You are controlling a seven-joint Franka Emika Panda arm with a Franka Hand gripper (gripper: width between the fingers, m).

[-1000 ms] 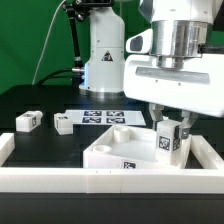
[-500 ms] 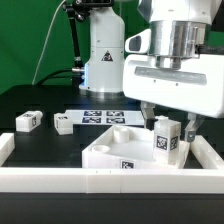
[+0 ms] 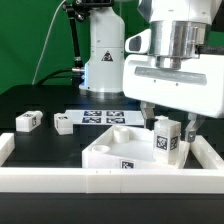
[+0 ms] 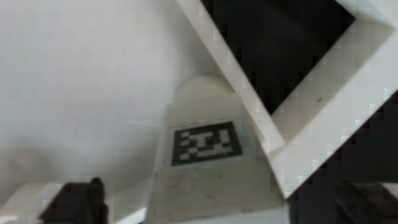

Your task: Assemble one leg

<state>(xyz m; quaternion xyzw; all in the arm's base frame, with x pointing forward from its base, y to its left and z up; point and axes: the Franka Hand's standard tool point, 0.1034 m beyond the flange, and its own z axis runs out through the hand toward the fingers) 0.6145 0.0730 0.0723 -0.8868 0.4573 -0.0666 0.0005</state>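
The gripper [image 3: 167, 127] jaws stand spread either side of the upright leg [image 3: 166, 140], which sits at a corner of the square panel [image 3: 118, 150].

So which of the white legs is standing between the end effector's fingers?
The upright leg on the exterior view's right; the other two lie apart on the table.
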